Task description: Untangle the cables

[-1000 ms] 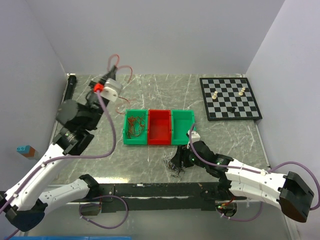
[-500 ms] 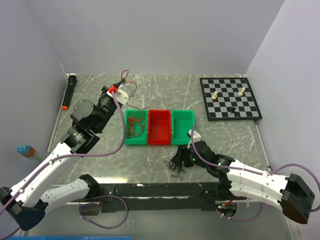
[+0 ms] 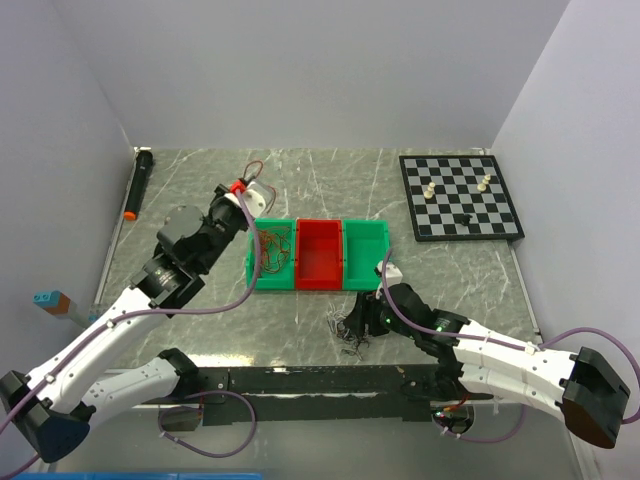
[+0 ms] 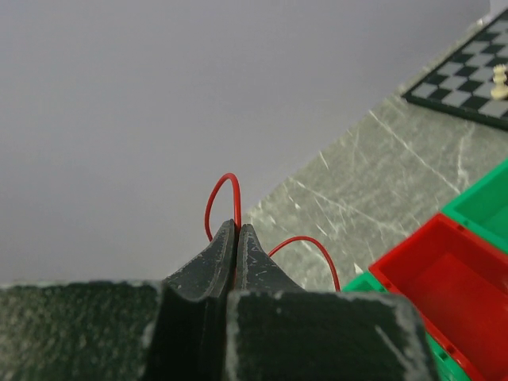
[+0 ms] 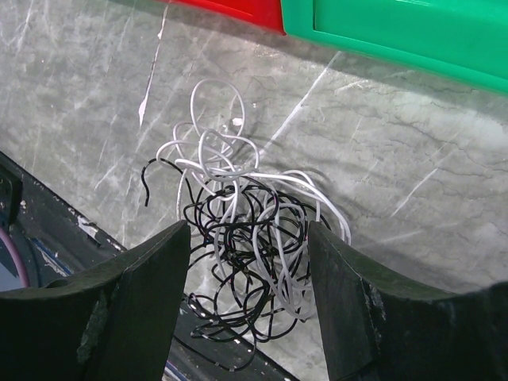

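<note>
A tangle of black and white cables (image 3: 350, 328) lies on the marble table in front of the bins. My right gripper (image 3: 366, 316) is open, its jaws either side of the tangle (image 5: 238, 208) without closing on it (image 5: 246, 232). My left gripper (image 3: 250, 192) is shut on a thin red cable (image 4: 223, 184) that loops out above and right of the fingertips (image 4: 236, 227); it hangs over the back-left corner of the left green bin (image 3: 252, 262). That bin holds a loose bundle of red-brown cables (image 3: 270, 252).
A red bin (image 3: 320, 255) and a second green bin (image 3: 366, 248) adjoin the first; both look empty. A chessboard (image 3: 462, 196) with pieces lies at the back right. A black marker (image 3: 137, 185) lies at the back left. A black bar (image 3: 320, 380) runs along the front edge.
My left arm has swung down and right with the red cable, from high above the back left to the left green bin's corner. The right gripper has barely moved.
</note>
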You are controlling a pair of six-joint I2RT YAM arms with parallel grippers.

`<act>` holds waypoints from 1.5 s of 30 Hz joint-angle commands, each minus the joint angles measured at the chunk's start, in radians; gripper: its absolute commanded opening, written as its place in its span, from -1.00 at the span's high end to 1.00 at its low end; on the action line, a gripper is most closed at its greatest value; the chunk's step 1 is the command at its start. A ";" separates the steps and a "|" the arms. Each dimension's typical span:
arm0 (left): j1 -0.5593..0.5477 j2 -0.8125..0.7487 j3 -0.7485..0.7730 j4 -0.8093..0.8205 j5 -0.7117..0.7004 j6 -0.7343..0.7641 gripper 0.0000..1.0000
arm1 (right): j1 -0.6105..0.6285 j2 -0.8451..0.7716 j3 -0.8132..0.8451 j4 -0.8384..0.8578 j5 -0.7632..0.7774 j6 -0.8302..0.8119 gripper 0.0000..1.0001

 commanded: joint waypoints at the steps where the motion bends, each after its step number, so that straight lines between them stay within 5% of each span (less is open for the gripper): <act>1: 0.001 -0.005 -0.029 0.002 -0.009 -0.048 0.98 | -0.005 -0.014 -0.012 0.013 0.010 0.012 -0.36; 26: 0.001 0.139 -0.196 0.141 0.066 -0.087 0.98 | -0.005 -0.002 -0.024 0.033 0.009 0.021 -0.36; 45: 0.001 0.222 -0.370 0.284 0.145 0.106 0.98 | -0.005 0.044 -0.006 0.037 0.004 0.008 -0.36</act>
